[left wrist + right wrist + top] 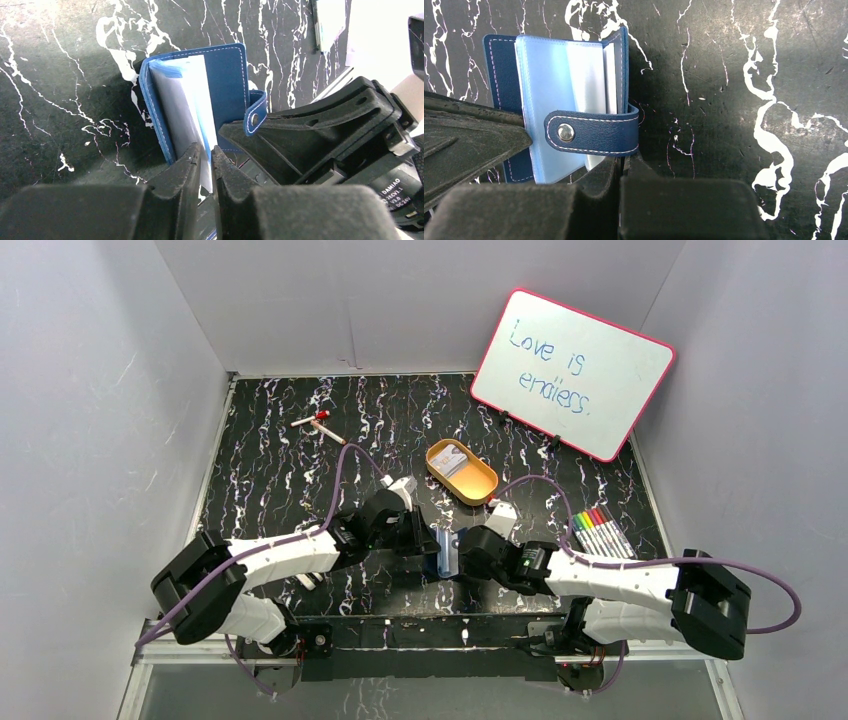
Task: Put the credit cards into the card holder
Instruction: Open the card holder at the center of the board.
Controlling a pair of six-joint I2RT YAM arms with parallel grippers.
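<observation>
The navy-blue card holder (445, 546) stands open on its edge between my two grippers. In the left wrist view the holder (227, 80) shows a pale inner leaf, and my left gripper (210, 150) is closing on that thin leaf. In the right wrist view the holder (549, 75) shows light blue pockets and its snap tab (594, 132). My right gripper (621, 162) is shut on the cover edge below the tab. A pale card-like thing lies in the golden-orange tin (462, 472). No credit card shows clearly elsewhere.
A whiteboard (572, 373) leans at the back right. Several marker pens (600, 532) lie behind the right arm. A red-capped pen (320, 422) lies at the back left. The tin sits just behind the grippers. Both arms meet near the table's front edge.
</observation>
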